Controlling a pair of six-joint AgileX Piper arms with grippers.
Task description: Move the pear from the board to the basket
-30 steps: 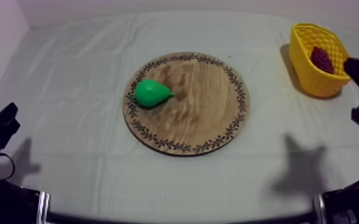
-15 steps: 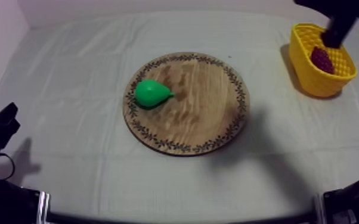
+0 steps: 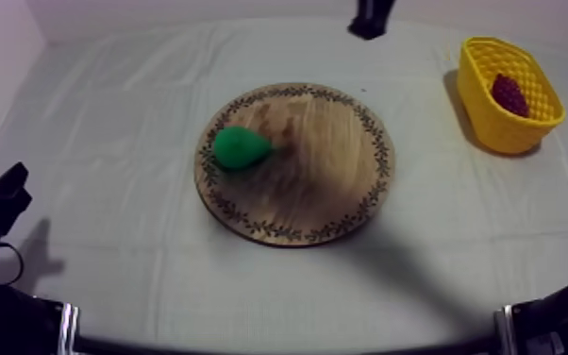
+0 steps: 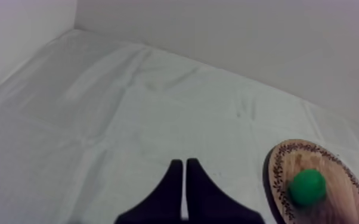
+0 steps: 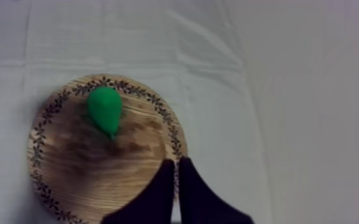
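Note:
The green pear (image 3: 241,148) lies on its side on the left part of the round wooden board (image 3: 330,175) at the table's middle. The yellow basket (image 3: 484,106) stands at the far right. My right gripper (image 3: 369,25) hangs high over the table's far edge, behind the board and well left of the basket. In the right wrist view its fingers lie together, shut on nothing (image 5: 176,161), over the board's rim at the picture's right, with the pear (image 5: 105,108) beyond. My left gripper (image 4: 183,162) is shut and empty over bare cloth, far from the pear (image 4: 307,186).
A dark red bunch of grapes (image 3: 509,94) lies inside the basket. The left arm (image 3: 0,198) rests at the table's near left corner. A broad shadow of the right arm falls across the board's right half and the cloth in front.
My right arm has risen from beside the basket and swung left along the far edge. Its shadow now lies over the board. Pear, board, basket and left arm have not moved.

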